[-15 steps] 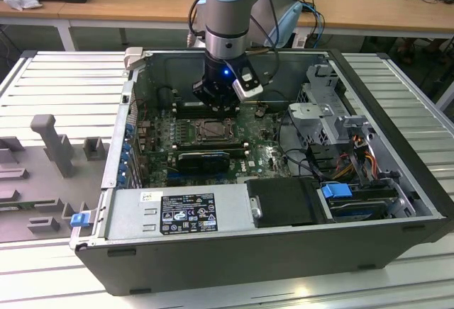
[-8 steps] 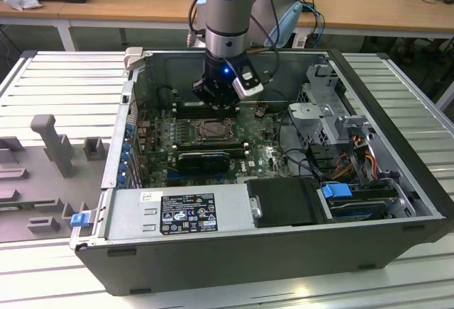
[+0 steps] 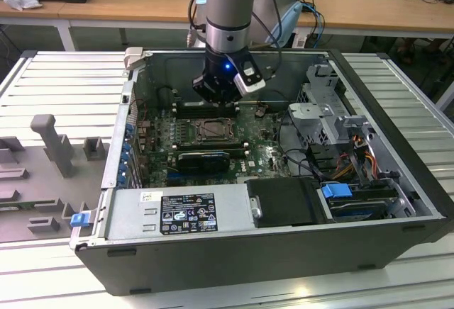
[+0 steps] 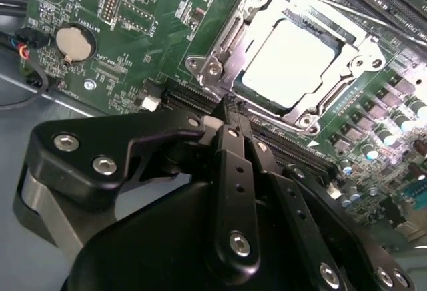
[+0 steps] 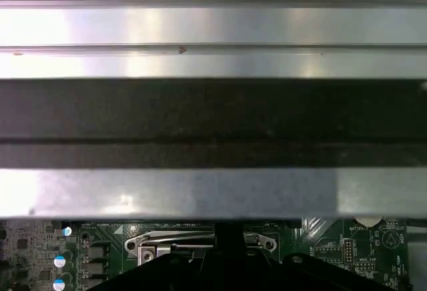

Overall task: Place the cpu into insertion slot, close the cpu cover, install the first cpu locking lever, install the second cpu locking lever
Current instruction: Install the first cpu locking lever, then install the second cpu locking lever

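Note:
In the second wrist view the pale square cpu (image 4: 290, 57) lies in the insertion slot (image 4: 200, 64) on the green motherboard. The silvery cpu cover (image 4: 347, 81) lies flat around it, and the chip shows through its cut-out. Thin metal lever rods (image 4: 225, 37) run along the socket's sides; I cannot tell whether they are latched. My gripper (image 4: 228, 109) has its black fingers pressed together with nothing between them, just off one edge of the socket. In the exterior view the gripper (image 3: 217, 98) hangs just behind the socket (image 3: 211, 131), low inside the open computer case.
The case walls (image 3: 135, 75) enclose the motherboard. A long black card (image 3: 202, 160) lies in front of the socket, memory slots (image 3: 198, 108) behind it. Drive cages and cables (image 3: 340, 146) fill the exterior view's right. The power supply (image 3: 177, 213) sits at the front.

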`<state>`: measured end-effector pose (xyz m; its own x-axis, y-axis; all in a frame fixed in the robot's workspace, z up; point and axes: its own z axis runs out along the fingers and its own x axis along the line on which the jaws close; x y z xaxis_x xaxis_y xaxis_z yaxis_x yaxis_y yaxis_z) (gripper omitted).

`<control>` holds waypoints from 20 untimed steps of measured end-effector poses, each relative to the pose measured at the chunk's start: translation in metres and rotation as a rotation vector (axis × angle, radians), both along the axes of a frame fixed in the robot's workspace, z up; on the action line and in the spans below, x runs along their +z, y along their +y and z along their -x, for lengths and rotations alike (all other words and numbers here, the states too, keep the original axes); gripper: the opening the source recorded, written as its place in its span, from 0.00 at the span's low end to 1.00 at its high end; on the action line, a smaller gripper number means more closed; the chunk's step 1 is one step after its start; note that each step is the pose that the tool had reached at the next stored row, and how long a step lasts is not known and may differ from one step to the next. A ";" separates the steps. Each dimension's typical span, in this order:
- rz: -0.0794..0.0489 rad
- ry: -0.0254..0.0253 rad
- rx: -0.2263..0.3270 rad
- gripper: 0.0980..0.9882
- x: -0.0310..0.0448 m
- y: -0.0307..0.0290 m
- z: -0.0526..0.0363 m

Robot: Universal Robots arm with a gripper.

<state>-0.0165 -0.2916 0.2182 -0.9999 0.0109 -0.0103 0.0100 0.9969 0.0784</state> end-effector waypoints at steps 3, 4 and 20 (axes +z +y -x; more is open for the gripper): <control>0.000 -0.0001 0.000 0.01 0.0000 -0.0021 0.0000; 0.000 0.0000 0.000 0.01 0.0000 -0.0026 0.0000; 0.000 0.0000 0.000 0.01 0.0128 -0.0141 0.0000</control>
